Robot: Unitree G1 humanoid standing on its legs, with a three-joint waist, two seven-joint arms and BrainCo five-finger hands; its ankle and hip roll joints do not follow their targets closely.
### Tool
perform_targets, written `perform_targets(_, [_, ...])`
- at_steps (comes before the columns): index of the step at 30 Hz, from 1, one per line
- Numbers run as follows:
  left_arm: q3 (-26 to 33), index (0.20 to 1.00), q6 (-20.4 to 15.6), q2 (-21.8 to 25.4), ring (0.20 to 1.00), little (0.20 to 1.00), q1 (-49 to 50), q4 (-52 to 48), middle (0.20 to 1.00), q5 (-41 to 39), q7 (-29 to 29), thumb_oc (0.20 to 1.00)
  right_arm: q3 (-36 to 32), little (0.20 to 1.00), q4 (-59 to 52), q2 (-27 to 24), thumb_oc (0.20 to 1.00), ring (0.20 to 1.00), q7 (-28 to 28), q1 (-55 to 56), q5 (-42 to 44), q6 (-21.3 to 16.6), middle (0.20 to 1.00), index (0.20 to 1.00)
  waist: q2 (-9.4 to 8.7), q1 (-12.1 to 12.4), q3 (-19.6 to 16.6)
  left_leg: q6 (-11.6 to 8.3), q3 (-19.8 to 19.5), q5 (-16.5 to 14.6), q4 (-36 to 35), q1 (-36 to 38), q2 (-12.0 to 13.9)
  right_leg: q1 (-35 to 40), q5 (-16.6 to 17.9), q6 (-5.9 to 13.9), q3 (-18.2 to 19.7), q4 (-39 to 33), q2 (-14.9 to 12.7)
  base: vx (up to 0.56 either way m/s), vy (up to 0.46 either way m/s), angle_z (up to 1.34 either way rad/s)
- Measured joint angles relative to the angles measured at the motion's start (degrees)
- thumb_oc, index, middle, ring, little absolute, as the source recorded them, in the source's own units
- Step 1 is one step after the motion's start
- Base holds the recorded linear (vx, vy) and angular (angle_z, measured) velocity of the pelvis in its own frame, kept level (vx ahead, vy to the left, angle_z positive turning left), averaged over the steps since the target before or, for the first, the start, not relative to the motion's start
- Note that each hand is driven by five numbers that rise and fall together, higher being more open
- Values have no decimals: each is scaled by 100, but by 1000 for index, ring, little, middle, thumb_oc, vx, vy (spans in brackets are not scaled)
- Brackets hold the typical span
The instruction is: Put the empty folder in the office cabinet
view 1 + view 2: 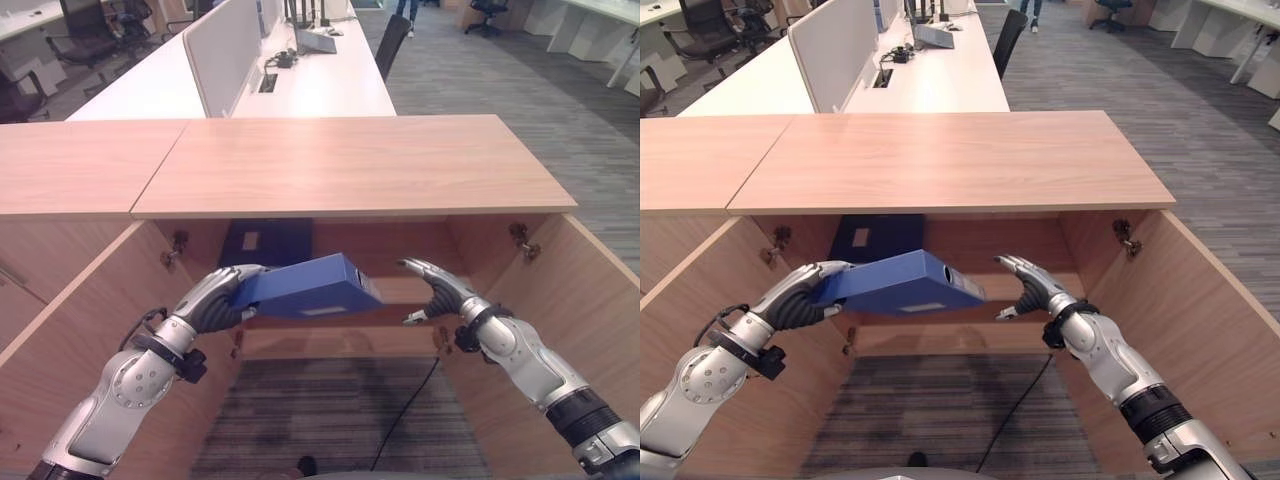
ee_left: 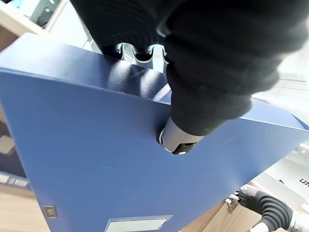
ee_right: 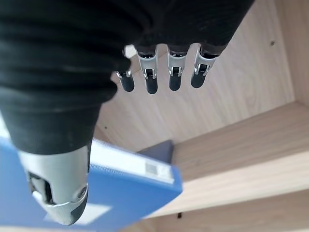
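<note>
Holding the blue folder by one end, the left hand grips it; the right hand is open. It could tip and hit the shelf.

White office desk runs up the centre of the frame, split lengthwise by a white partition screen. Small dark items lie on the desk near the top. Black chair stands at its right edge; further black chairs upper left. Grey striped carpet covers the right side. A person's legs show at top centre.
</note>
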Motion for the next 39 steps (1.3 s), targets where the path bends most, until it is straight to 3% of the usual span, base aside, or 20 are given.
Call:
perform_targets(29, [-503, 200, -45, -172, 200, 200, -469, -279, 200, -15, 79, 200, 432, 1000, 13, 462, 1000, 1000, -9, -155, 232, -60, 1000, 1000, -41, 52, 29, -1, 4, 0, 1, -1, 0, -5, 0, 0, 8, -2, -1, 0, 0, 0])
perform_targets(30, [-503, 200, -43, -177, 200, 200, -470, -279, 200, -15, 79, 200, 435, 664, 23, 474, 664, 664, -9, -158, 233, -57, 664, 664, -43, 52, 30, -1, 4, 0, 1, -1, 0, -5, 1, 0, 8, -2, -1, 0, 0, 0])
perform_targets(31, [-503, 200, -40, -176, 200, 200, -471, -279, 200, -26, 79, 200, 448, 200, 32, 484, 200, 200, -7, -158, 247, -52, 200, 200, -49, 52, 32, -1, 4, 0, 1, 0, 0, -6, 0, 0, 8, -1, -1, 0, 0, 0])
perform_targets(39, [-501, 200, 159, -175, 200, 200, -498, -277, 200, -265, 114, 200, 503, 200, 94, 657, 200, 200, -7, -157, 908, 56, 200, 200, -93, 52, 45, -1, 5, 0, 2, -1, -2, -5, 1, 0, 8, -1, -2, 0, 0, 0])
